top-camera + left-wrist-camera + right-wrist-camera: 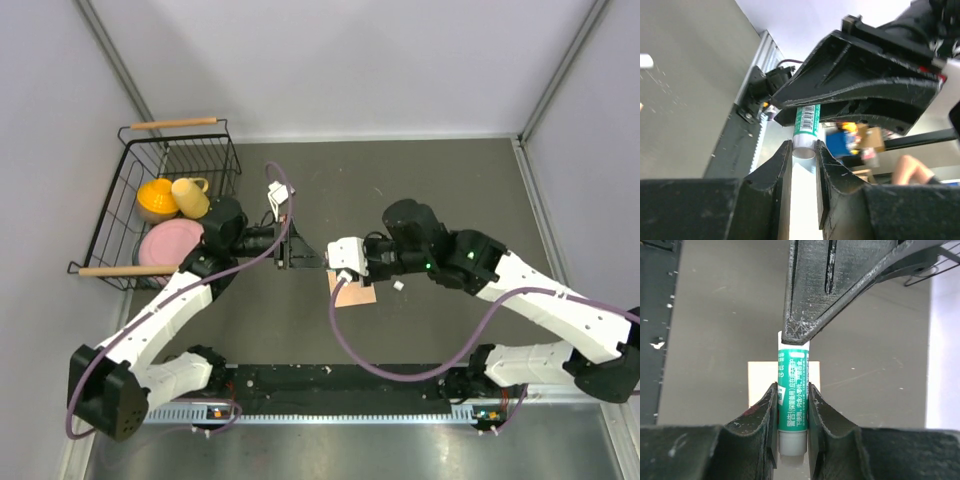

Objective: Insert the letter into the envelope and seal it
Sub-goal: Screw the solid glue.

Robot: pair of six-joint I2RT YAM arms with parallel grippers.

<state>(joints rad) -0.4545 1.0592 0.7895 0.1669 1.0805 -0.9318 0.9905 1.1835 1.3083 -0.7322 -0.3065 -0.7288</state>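
Observation:
A white-and-green glue stick (792, 385) hangs level in the air between my two grippers. My right gripper (792, 400) is shut on its green body, close to the white base end. My left gripper (803, 150) is shut on the opposite white end of the glue stick (806, 122). From above, the left gripper (298, 260) and the right gripper (332, 262) meet tip to tip. The peach envelope (355, 294) lies flat on the table just below them, and it shows behind the stick as the envelope (759, 377). The letter is not in view.
A black wire basket (120, 215) at the far left holds a yellow bowl (155, 198), a cream mug (190, 195) and a pink plate (168, 242). A small white piece (398, 286) lies to the right of the envelope. Grey walls close in both sides.

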